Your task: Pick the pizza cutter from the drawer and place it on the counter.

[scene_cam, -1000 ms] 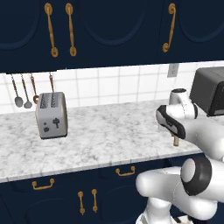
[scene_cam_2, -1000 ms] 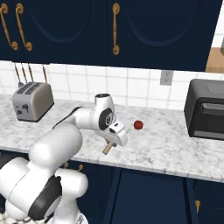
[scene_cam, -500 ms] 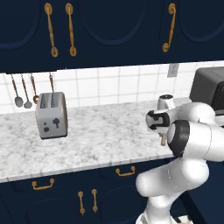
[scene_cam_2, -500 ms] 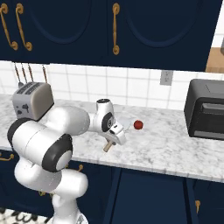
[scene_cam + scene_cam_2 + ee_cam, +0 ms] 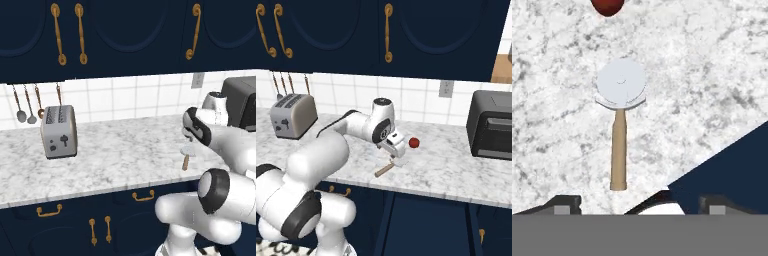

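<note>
Marbled counter bearing pizza cutter flat, handle toward gripper, wheel away; fingers apart, clamping nothing.

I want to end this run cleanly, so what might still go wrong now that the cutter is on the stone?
1. The pizza cutter lies on the counter with its handle end toward the front edge, so a nudge might tip it off.
2. The gripper, open, hangs just above it; a sideways move may clip the handle.
3. The small red fruit sits near the wheel and may roll if bumped.
</note>
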